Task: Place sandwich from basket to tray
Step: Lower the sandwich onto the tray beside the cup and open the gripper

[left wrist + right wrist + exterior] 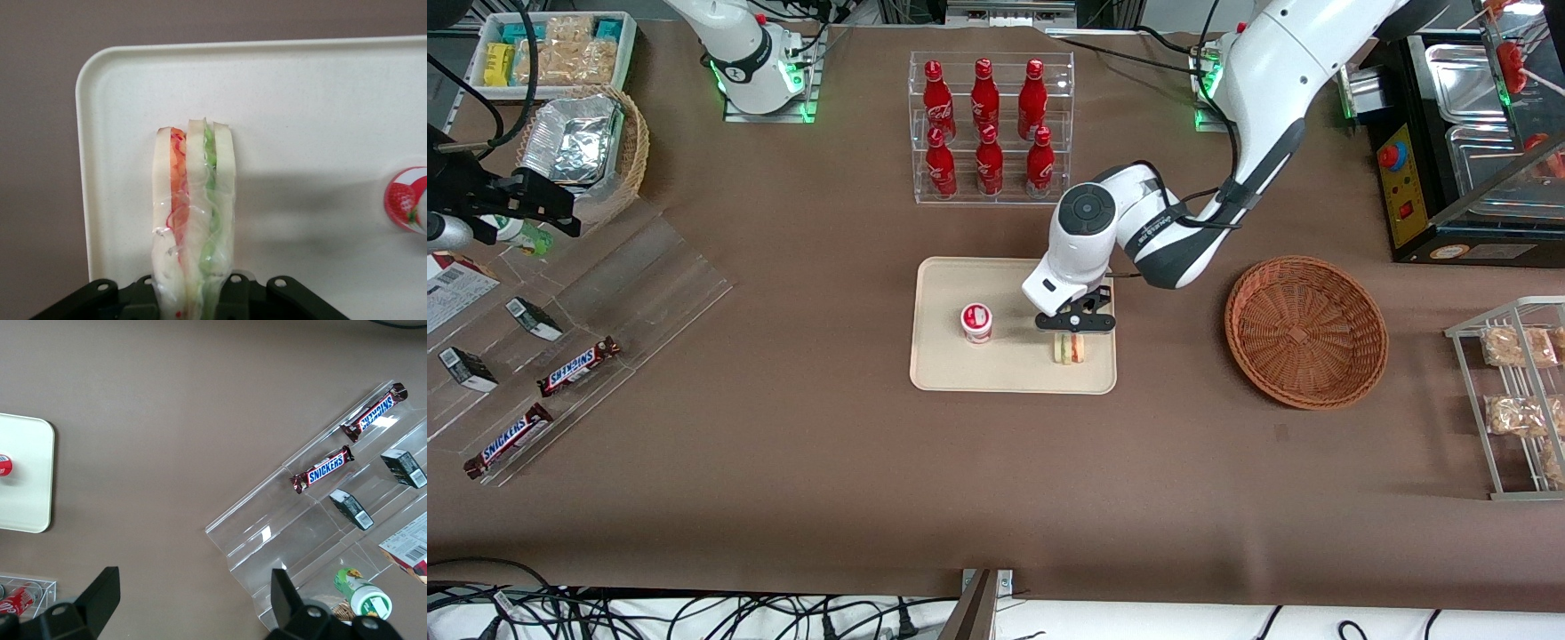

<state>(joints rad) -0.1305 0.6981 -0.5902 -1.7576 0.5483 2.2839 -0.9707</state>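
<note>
1. One gripper [1073,335], the left arm's, is seen lowered over the cream tray [943,373], its fingers closed narrowly on one wrapped sandwich [1070,348].
2. The sandwich is shown standing on edge on the tray, near the tray's end toward the working arm; in the wrist view its white bread, red and green layers [193,207] are pinched between the black fingers [143,297].
3. One red-lidded cup [976,322] is seen on the tray as well, at about 9 o'clock from the sandwich and apart from it.
4. One reddish-brown wicker basket [1305,331] is shown on the brown table [783,498], at about 3 o'clock from the tray, with nothing in it.
5. Six red bottles [985,124] are counted in a clear rack at 12 o'clock from the tray, in two rows of three.
6. Two Snickers bars [578,365] are seen on a clear stand toward the parked arm's end of the table.
</note>
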